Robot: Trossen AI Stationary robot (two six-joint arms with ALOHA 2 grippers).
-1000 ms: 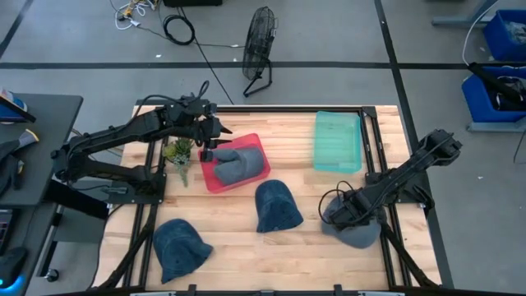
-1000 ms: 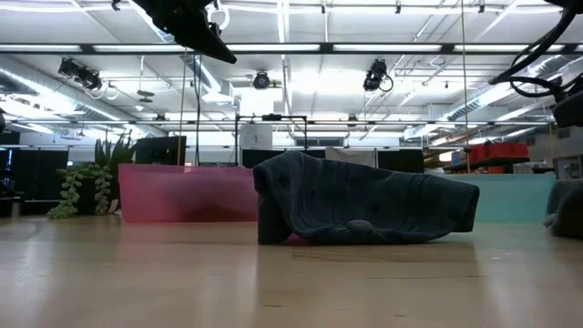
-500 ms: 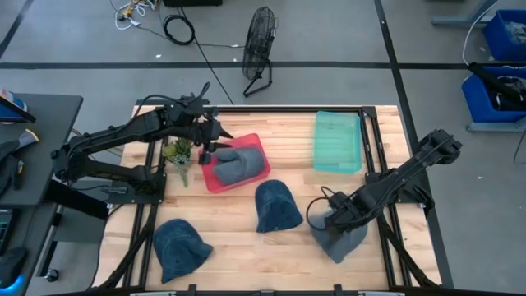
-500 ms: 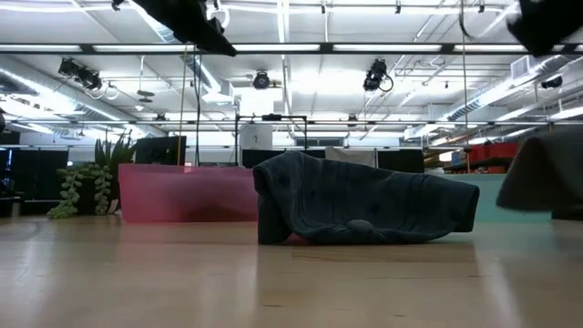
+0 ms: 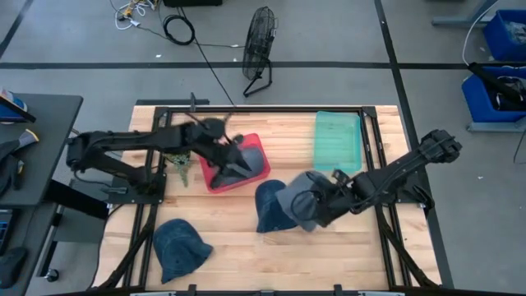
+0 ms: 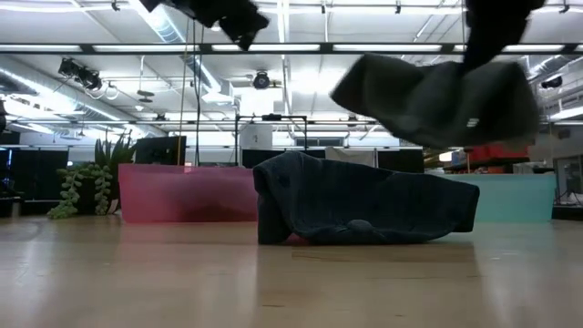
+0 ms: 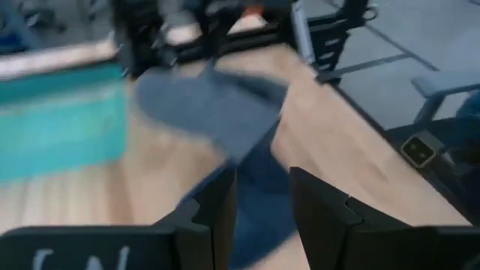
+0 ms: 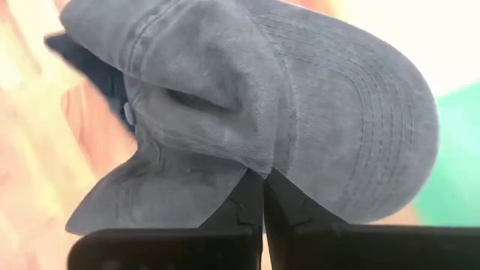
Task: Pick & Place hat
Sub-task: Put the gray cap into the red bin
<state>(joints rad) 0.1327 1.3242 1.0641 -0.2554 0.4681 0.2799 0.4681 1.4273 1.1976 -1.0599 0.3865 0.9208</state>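
Right of centre in the high view, my right gripper [image 5: 316, 201] carried the grey hat [image 5: 297, 200] beside the blue hat [image 5: 271, 207]; I judged a firm pinch and enough height mattered; my left gripper [image 5: 228, 162] hung over the red bin [image 5: 256, 145]; low view, the hat [image 6: 437, 96] rode upper right, airborne; right wrist view, my fingers [image 8: 251, 202] were clamped on its fabric; left wrist view, those fingers [image 7: 225, 206] stood apart, empty.

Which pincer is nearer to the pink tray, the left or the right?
Left. The left pincer hangs over the pink tray, while the right pincer, shut on a grey hat, is off to the side above the table.
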